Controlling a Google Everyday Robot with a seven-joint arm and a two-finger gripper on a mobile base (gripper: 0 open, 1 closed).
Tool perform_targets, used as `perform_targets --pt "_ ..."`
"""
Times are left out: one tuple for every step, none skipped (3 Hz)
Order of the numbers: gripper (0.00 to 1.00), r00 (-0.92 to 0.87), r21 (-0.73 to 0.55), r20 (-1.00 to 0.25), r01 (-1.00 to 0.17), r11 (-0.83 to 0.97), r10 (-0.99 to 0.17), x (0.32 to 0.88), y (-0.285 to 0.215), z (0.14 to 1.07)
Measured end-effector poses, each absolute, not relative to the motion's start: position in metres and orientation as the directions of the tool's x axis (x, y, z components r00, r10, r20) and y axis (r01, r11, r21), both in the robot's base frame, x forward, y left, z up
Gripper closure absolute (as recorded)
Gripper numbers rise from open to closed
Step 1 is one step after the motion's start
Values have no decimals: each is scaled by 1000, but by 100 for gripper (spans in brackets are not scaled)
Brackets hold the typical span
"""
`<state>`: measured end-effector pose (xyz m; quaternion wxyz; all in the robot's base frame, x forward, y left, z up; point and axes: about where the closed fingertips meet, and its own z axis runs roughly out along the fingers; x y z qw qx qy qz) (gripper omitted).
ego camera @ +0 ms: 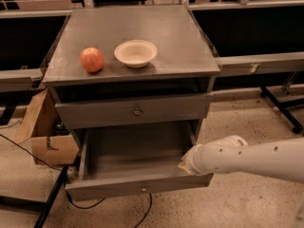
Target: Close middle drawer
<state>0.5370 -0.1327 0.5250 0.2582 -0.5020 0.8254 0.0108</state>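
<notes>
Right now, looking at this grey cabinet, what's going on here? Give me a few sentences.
A white robot arm reaches in from the right. Its gripper sits at the right front corner of the middle drawer, which is pulled well out and not yet closed. The top drawer above it is shut. On the cabinet top, an apple and a white bowl sit side by side, away from the arm.

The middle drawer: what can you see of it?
The middle drawer is a wide, shallow grey box that looks like metal, with a flat front panel and a small round knob at its centre. It is pulled out below the shut upper drawer and looks empty inside. The robot's end effector sits at its right front corner, at the inner rim; contact is unclear.
</notes>
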Motion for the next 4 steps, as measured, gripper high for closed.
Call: perform_targets --pt "89 -398 -156 -434 -850 503 -808 511 -128 509" --pt "100 -474 -43 -406 -844 535 -781 501 -130 483" --pt "100 -568 50 -307 -811 583 -764 488 -146 455" --pt "100 -705 136 -180 -709 692 -686 483 -169 426"
